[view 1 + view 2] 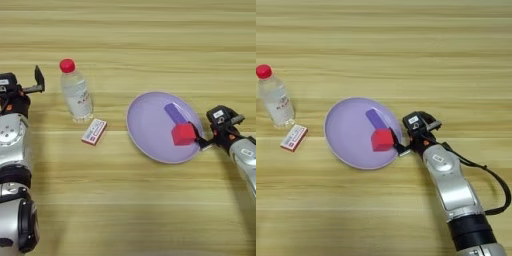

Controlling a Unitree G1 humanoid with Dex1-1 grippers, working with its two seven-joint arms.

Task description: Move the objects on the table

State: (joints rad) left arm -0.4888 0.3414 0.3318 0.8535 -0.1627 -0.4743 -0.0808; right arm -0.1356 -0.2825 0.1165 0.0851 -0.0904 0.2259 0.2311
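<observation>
The right gripper (pixel 397 144) is at the plate (pixel 346 135) rim, beside the red cube (pixel 382 140), but its fingers are open and do not pinch it. The cube sits on the plate, touching the purple block (pixel 376 119). Left gripper (pixel 35 85) shows only in left eye view, fingers spread, near the bottle (pixel 75 92). Right arm's full length shows only in right eye view. A small red-white box (pixel 94 131) lies on the surface (pixel 150 40) btw. bottle & plate.

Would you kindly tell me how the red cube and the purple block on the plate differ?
The red cube is red and squat; the purple block is purple and elongated. The cube sits near the plate's right rim beside the right gripper; the block lies further in. Both rest on the lilac plate.
</observation>
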